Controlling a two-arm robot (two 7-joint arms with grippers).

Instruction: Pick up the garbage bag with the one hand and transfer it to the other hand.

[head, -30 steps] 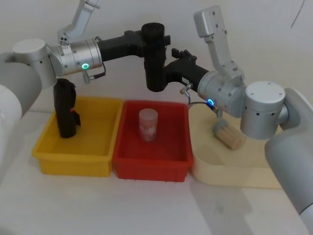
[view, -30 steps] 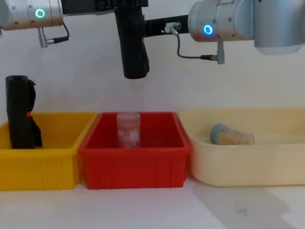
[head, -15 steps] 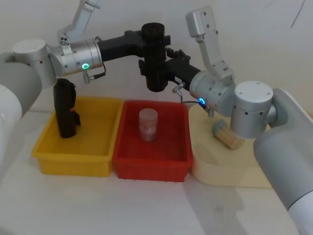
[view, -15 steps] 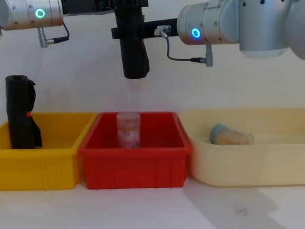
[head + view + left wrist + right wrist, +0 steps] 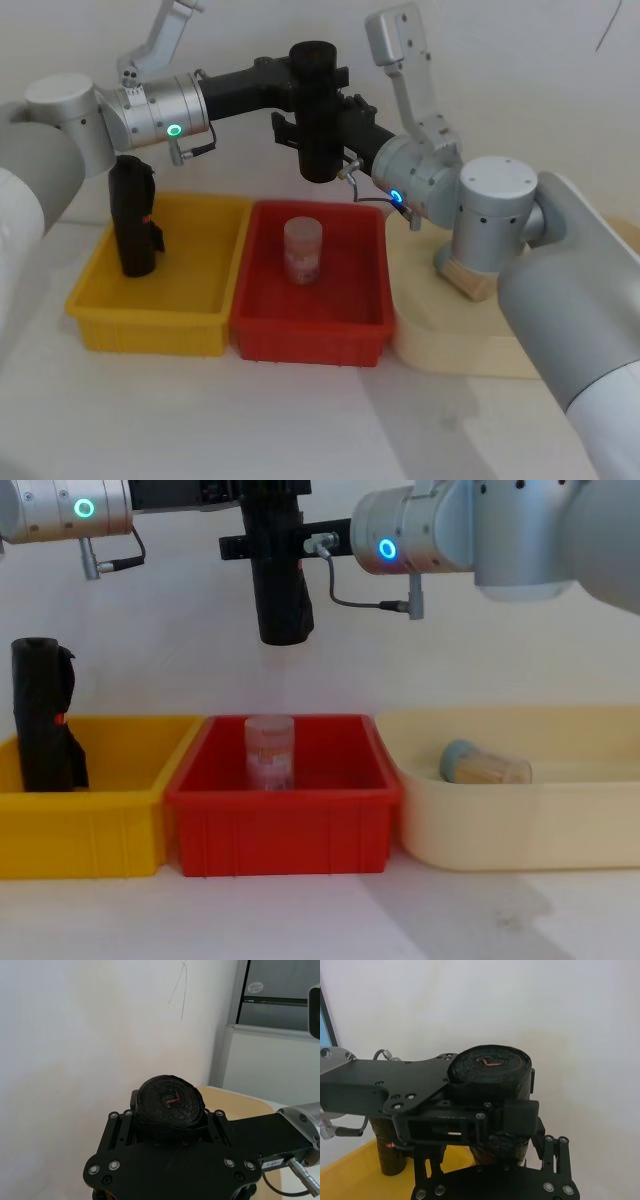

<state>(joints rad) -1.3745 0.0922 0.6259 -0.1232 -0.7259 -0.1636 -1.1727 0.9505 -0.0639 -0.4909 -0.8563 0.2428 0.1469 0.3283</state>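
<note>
Pinching the garbage bag [image 5: 320, 160] near its top, the left end effector [image 5: 312, 82] presented it to the right end effector [image 5: 317, 124] just beneath, grip undeterminable; handover seemingly needed right clamping before left releasing.

Looks like a robotics test lab: bare white wall [image 5: 540, 90], plain white counter [image 5: 200, 420], and a yellow bin [image 5: 150, 328], red bin [image 5: 305, 345] and cream bin [image 5: 450, 355] lined up side by side.

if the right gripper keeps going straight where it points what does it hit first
Probably the thick black cylindrical roll of garbage bags, held by the left gripper; the right gripper straddles it with open fingers, though depth is unclear.
</note>
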